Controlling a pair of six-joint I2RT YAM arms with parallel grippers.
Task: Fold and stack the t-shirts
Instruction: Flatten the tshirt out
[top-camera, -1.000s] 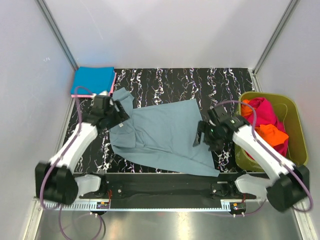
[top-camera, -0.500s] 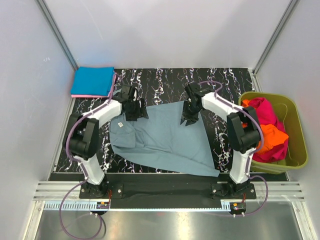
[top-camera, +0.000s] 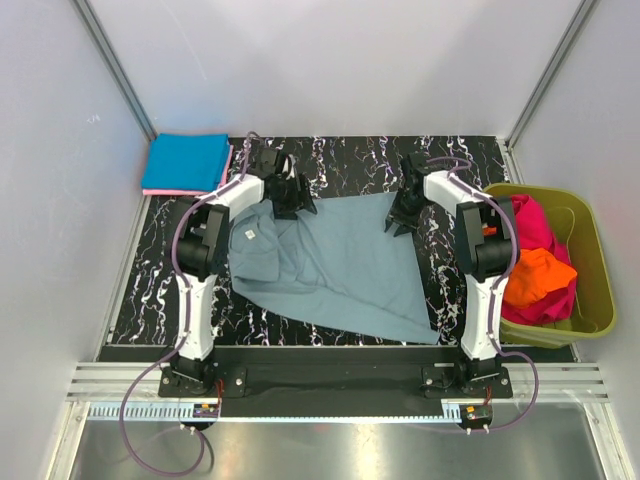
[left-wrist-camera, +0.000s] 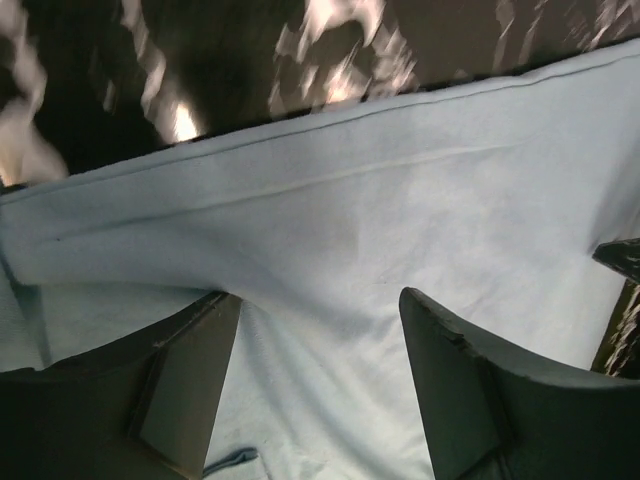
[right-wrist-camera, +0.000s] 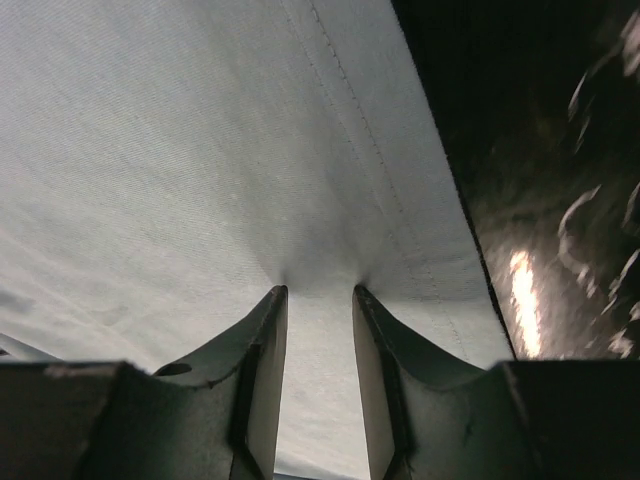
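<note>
The grey-blue shirt (top-camera: 330, 270) lies spread on the table (top-camera: 160, 270) at the centre of the top view. Its far edge is toward the top of the frame, and one corner reaches the lower right. A white label (top-camera: 247, 232) shows on its left part. The left gripper (top-camera: 292, 196) is at the upper-left edge of the shirt. The right gripper (top-camera: 402, 216) is at the upper-right corner. In the left wrist view, the left fingers (left-wrist-camera: 190, 370) stand wide apart with their tips down on the cloth. Cloth fills the gap between them, and the shirt's edge crosses the frame above the tips. In the right wrist view, the right fingers (right-wrist-camera: 255, 370) are close together but not closed on the cloth between their tips, with creases radiating from each tip. The stitched hem runs just right of the tips, with bare table beyond it. A folded stack (top-camera: 185, 162), blue on pink, lies at upper left, apart from the shirt. A magenta shirt (top-camera: 530, 225) and an orange shirt (top-camera: 540, 275) lie in the tub (top-camera: 598, 285) at right.
</note>
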